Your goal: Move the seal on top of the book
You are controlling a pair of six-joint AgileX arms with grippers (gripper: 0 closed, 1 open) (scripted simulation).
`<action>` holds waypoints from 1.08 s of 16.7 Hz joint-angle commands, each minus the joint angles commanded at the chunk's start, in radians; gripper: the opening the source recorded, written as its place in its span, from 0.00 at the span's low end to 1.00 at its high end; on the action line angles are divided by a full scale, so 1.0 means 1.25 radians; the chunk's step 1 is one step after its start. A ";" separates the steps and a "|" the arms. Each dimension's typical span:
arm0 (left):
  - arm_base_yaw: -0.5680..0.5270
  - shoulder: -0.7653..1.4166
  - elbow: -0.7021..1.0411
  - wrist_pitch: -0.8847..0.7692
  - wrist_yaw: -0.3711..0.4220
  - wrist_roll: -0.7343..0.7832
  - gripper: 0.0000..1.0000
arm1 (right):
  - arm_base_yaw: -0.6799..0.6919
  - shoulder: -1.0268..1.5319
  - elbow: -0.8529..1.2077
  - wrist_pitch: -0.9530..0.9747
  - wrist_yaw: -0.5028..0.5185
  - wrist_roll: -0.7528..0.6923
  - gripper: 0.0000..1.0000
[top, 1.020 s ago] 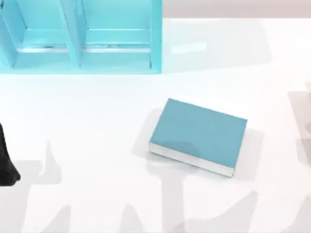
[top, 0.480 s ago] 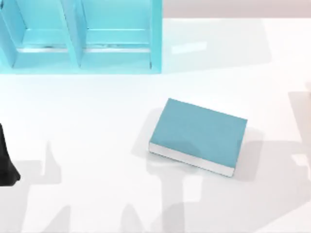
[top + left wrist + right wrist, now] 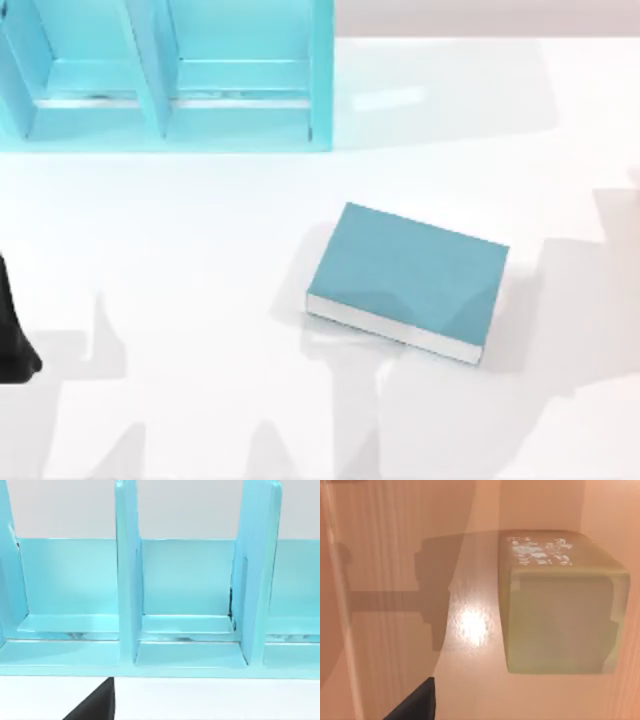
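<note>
Top view. You see the book [image 3: 408,278], a flat rectangular slab with a plain matte teal cover and a thin band of white page edges along its near side. It lies askew on the smooth white table [image 3: 180,260], right of centre, and its cover is bare. At the far left stands the shelf [image 3: 165,75], a glossy light-teal unit of thin flat panels split into open compartments by upright dividers. Your left arm [image 3: 12,330] is a dark shape parked at the table's left edge.

Left wrist view. The shelf's compartments face you, with the dividers upright. A dark wedge of the left gripper [image 3: 95,707] shows in front of it. You cannot tell whether it is open or closed.

Right wrist view. The seal [image 3: 560,605] is a pale tan block with softly rounded edges. One face carries a patch of white flecks, and the broad face is plain and dull. It rests on a glossy tan surface [image 3: 395,545] with straight wood-like grain and a bright highlight beside the block. Where it sits relative to the book cannot be told. A dark wedge of the right gripper [image 3: 415,705] stands apart from the seal, and its state cannot be told.
</note>
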 joint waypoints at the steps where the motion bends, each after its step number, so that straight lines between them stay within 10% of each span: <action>1: 0.000 0.000 0.000 0.000 0.000 0.000 1.00 | -0.002 0.006 0.006 -0.003 0.000 -0.002 1.00; 18: 0.000 0.000 0.000 0.000 0.000 0.000 1.00 | 0.001 0.076 -0.222 0.295 0.000 0.002 1.00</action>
